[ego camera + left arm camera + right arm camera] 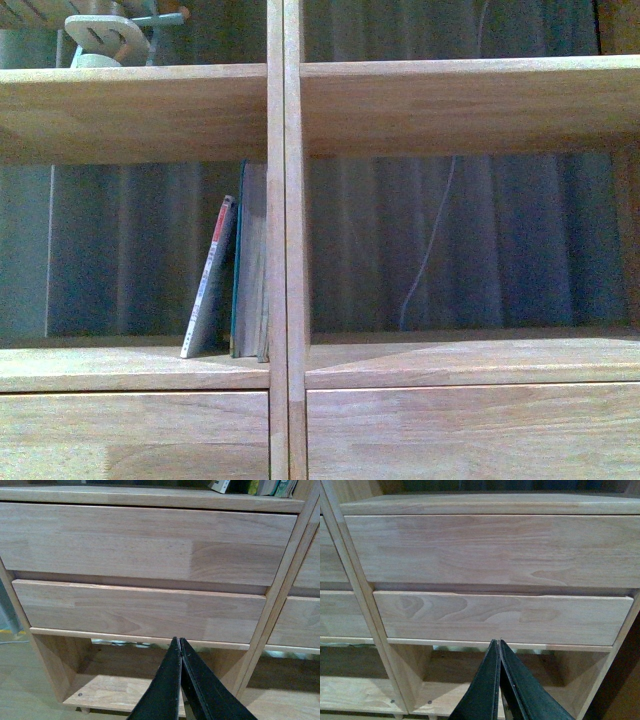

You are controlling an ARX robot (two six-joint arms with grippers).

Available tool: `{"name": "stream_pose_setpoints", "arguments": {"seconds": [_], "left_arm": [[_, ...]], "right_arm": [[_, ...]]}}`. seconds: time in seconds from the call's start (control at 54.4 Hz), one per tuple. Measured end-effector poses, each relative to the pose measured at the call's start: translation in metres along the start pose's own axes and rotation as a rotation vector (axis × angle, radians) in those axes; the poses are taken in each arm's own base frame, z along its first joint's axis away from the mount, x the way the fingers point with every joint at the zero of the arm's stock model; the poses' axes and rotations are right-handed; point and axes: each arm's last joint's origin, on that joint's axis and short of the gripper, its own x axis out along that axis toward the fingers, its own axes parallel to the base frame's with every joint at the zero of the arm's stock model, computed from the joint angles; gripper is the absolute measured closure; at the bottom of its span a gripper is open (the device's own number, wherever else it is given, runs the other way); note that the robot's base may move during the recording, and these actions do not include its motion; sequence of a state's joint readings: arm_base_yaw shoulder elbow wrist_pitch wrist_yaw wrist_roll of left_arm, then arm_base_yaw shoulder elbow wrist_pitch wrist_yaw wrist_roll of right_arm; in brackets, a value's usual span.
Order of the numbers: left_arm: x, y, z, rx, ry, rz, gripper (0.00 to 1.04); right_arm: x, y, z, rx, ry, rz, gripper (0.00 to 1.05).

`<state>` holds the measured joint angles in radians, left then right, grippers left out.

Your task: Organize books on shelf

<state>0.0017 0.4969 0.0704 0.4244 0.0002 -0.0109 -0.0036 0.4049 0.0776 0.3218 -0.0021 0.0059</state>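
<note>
Dark curtain behind shelf (pixel 277 250). Thin book (pixel 210 280) leaning against teal book (pixel 238 270). Left hand (pixel 180 647), right hand (pixel 499 647) pressed together, low by drawers. Risk: nudge slides leaner flat.

thin paperback (pixel 208 292) spine markings, too small to read

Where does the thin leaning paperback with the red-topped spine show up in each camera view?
Front view: the thin paperback leans against the taller books in the left compartment, beside the central divider.
Left wrist view: only book bottoms show on the board above the upper drawer front; which is the paperback is unclear.
Right wrist view: not in it.
Shared landmark: the drawer fronts.
</note>
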Motion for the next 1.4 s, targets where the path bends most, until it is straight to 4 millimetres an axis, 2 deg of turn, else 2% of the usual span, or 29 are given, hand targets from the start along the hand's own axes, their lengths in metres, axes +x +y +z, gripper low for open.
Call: {"name": "stream_pose_setpoints", "arguments": {"seconds": [0.368,0.79,0.938,1.103,1.397], "left_arm": [[-0.012,0.0,-0.013,0.0,-0.006,-0.002,1.02],[-0.021,0.0,-0.012,0.001,-0.014,0.0,1.02],[-0.024,0.0,-0.013,0.002,-0.014,0.0,1.02],[-0.034,0.0,-0.016,0.003,-0.001,0.0,1.02],[-0.035,0.0,-0.015,0.002,-0.01,0.0,1.01]], "right_arm": [[-0.01,0.0,-0.01,0.0,0.001,0.0,1.02],[-0.017,0.0,-0.014,0.0,-0.022,0.0,1.02],[-0.028,0.0,-0.017,-0.001,-0.014,0.0,1.02],[-0.028,0.0,-0.017,-0.001,-0.015,-0.001,1.02],[-0.028,0.0,-0.017,-0.001,-0.017,0.001,1.02]]}}
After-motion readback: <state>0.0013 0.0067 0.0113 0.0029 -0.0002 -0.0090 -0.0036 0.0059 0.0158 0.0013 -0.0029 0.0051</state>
